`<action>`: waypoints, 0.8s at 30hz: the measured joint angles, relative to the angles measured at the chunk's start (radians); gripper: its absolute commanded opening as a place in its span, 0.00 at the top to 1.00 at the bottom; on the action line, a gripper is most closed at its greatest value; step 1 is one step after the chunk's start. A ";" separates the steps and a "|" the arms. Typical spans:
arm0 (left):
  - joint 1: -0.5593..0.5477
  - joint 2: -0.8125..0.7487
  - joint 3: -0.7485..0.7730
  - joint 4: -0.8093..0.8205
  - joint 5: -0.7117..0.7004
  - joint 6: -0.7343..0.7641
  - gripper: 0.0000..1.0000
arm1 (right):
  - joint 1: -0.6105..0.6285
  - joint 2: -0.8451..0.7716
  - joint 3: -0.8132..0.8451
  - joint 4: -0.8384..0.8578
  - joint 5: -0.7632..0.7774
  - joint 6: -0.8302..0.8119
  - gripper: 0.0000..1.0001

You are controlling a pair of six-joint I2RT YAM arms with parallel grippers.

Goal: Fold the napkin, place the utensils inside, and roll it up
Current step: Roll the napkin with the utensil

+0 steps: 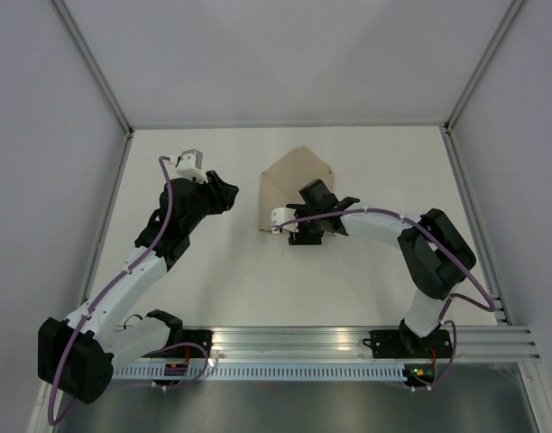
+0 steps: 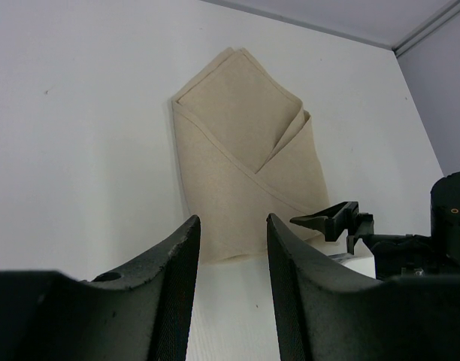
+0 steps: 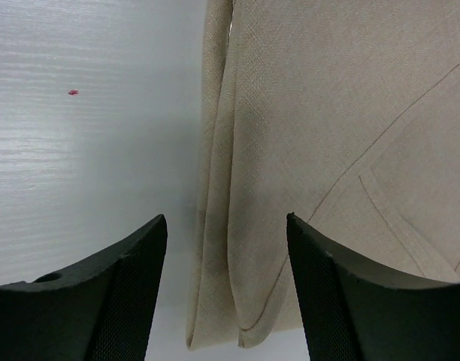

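The folded beige cloth napkin (image 1: 299, 180) lies mid-frame on the white tabletop (image 1: 213, 289), long axis up-down. Your right arm (image 1: 384, 224) is nearer, jaws spread over its lower edge. The left arm (image 1: 168, 239) sits off left, jaws half-spread, empty.

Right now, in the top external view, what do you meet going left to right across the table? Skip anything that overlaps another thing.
left claw → napkin → right arm's base
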 measured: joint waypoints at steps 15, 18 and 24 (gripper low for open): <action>0.000 0.007 0.000 0.000 0.001 0.016 0.53 | 0.000 0.100 0.074 -0.004 0.012 -0.008 0.42; 0.000 0.011 0.000 0.000 0.001 0.019 0.54 | 0.000 0.113 0.087 -0.006 0.013 -0.009 0.46; 0.000 0.020 0.000 -0.013 0.001 0.030 0.53 | 0.000 0.130 0.108 -0.017 0.016 -0.011 0.52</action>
